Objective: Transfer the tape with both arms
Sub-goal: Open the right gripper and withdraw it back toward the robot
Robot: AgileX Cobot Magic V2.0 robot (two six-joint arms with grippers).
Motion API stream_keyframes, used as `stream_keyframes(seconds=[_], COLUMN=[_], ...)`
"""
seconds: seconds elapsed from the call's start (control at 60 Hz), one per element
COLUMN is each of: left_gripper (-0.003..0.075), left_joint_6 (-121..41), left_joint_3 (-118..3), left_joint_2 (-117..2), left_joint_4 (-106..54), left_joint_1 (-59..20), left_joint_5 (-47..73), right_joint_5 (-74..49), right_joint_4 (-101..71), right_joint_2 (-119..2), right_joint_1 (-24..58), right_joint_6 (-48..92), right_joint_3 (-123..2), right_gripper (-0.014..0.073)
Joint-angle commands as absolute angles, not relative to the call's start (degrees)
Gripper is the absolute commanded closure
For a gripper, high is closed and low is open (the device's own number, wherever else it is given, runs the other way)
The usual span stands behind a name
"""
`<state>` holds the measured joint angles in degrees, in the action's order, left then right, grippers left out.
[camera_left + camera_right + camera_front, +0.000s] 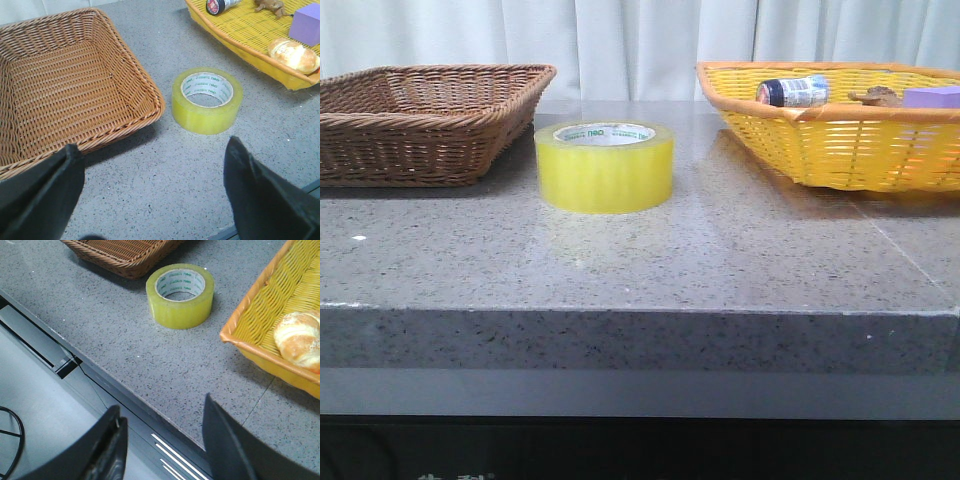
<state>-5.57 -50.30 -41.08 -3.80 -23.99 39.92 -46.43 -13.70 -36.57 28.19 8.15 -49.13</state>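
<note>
Lying flat on the grey stone table (740,260), the tape (605,166) sits between the brown wicker basket (420,120) and the yellow basket (840,140), touching neither. The yellow basket holds a small bottle (793,92), a purple block (932,97) and a bread roll (294,55). Both the left gripper (150,190) and the right gripper (162,445) hang spread apart, gripping nothing, with bare tabletop between each and the roll.

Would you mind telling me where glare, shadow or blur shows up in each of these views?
Front view: the tape casts a faint reflection on the glossy table; dark shadow under the brown basket. Left wrist view: the left gripper fingers are soft and out of focus; tape sharp. Right wrist view: the right gripper is blurred; the bread roll is slightly overexposed.
</note>
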Motion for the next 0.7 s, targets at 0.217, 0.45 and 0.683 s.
stream_keyframes(seconds=[0.217, 0.45, 0.683], left_gripper=[0.0155, 0.0155, 0.0155], left_joint_6=[-5.71, -12.80, -21.97], left_joint_3=[-52.37, -60.33, -70.84], left_joint_2=[-42.03, -50.76, -62.01], left_joint_4=[-4.43, -4.43, -4.55], left_joint_1=[-24.35, -24.35, -24.35], left_joint_5=[31.11, 38.39, 47.26], right_joint_5=[-42.92, -42.92, -42.92], right_joint_4=[-14.09, -14.09, -14.09], right_joint_2=[-36.56, -36.56, -36.56], right_joint_1=[28.15, 28.15, 28.15], right_joint_6=[8.41, 8.41, 8.41], right_joint_3=[-50.58, -50.58, -50.58], right_gripper=[0.0213, 0.0213, 0.0213])
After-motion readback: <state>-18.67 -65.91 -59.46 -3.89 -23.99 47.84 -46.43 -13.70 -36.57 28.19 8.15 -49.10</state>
